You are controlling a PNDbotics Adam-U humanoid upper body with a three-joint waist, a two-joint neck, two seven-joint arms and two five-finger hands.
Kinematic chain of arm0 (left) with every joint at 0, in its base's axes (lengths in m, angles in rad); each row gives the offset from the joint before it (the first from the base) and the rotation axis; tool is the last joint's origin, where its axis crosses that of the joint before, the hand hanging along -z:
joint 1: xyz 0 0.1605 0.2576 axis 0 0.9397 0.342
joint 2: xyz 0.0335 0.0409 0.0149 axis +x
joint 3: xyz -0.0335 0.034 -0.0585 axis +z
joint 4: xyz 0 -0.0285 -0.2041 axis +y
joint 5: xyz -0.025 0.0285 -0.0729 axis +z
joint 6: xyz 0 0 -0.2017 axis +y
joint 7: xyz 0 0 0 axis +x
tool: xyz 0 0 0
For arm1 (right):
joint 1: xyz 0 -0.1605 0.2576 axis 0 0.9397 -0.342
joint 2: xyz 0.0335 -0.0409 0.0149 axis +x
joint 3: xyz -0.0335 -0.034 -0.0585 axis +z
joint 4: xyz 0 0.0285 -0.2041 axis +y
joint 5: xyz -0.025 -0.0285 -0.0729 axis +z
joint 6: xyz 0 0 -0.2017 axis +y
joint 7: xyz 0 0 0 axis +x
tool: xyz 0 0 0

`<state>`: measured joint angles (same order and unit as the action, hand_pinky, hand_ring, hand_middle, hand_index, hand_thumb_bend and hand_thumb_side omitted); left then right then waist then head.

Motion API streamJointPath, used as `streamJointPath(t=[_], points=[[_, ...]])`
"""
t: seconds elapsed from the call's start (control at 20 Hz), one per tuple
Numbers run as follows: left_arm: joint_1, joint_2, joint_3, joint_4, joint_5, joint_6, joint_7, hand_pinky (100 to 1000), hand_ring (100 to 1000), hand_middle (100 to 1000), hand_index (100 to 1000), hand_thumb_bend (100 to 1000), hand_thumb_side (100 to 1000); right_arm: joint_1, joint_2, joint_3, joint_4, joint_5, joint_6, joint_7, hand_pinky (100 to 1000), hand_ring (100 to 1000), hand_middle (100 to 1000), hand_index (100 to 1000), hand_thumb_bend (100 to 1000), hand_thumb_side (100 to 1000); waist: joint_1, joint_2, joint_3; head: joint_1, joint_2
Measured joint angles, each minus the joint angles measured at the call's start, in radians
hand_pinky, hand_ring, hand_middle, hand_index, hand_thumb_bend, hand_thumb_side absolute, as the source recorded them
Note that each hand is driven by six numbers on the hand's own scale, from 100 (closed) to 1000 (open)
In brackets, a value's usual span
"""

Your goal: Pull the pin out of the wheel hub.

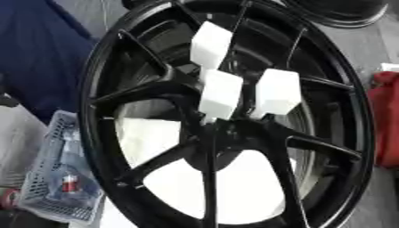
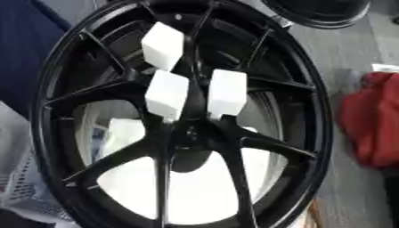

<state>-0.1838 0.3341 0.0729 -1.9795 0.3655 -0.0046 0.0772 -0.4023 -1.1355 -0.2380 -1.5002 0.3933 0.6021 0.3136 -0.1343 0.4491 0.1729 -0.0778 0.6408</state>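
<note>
Three white block-shaped pieces sit on a large black wheel hub [image 1: 226,133] that fills nearly the whole frame, lying flat, face up, its spokes fanning out from a dark centre slightly below the middle of the picture. One white block [image 1: 210,44] is in the upper middle, a second white block [image 1: 221,94] sits just above the centre, and a third white block [image 1: 277,92] lies just to its right. Which of these, if any, is the pin — or caps it — cannot be told from these views; no slender pin is clearly visible.

Neither robot hand appears in either view, so whether the fingers are apart or together cannot be told.

At the lower left a pale mesh basket [image 1: 46,187] holds a small red and white item; at the right edge lies a red cloth [image 1: 386,120]; dark blue fabric fills the upper left; part of another black rim shows at the top right.

To do the step well, the hand should probably come in from above toward the hub centre, close on the pin's free end, and draw straight out along its axis — pulling at an angle may jam it or tip the wheel. The other hand could steady the rim
</note>
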Motion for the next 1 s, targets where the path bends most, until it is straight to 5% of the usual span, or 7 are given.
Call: streamJointPath(t=[0.15,0.2,0.3,0.9,1.0], points=[[0.000,0.000,0.000,0.000,0.003,-0.001,0.001,999,543,687,798,201,979,0.045,0.025,-0.010,0.054,0.034,0.016,-0.017,851,863,832,849,280,100,0.006,-0.005,0.000,0.002,0.000],[0.000,-0.001,0.001,0.000,0.004,-0.001,0.001,999,543,688,798,201,978,0.053,0.031,-0.012,0.068,0.046,0.017,-0.015,898,942,905,898,158,100,0.009,-0.007,0.000,0.003,0.000],[0.000,-0.003,0.003,0.000,0.005,-0.002,0.002,999,543,688,798,201,978,0.062,0.044,-0.016,0.086,0.060,0.013,0.001,910,970,929,917,100,100,0.012,-0.007,0.001,0.005,0.000],[0.002,-0.009,0.005,0.000,0.013,-0.004,0.004,999,545,688,798,202,973,0.059,0.076,-0.040,-0.001,0.029,-0.050,-0.049,839,860,854,908,100,100,0.027,-0.029,-0.007,0.006,0.007],[0.002,-0.009,0.005,0.000,0.014,-0.004,0.004,998,545,688,798,202,972,0.050,0.077,-0.039,-0.048,0.018,-0.052,-0.084,818,805,817,904,100,208,0.028,-0.030,-0.008,0.006,0.007]])
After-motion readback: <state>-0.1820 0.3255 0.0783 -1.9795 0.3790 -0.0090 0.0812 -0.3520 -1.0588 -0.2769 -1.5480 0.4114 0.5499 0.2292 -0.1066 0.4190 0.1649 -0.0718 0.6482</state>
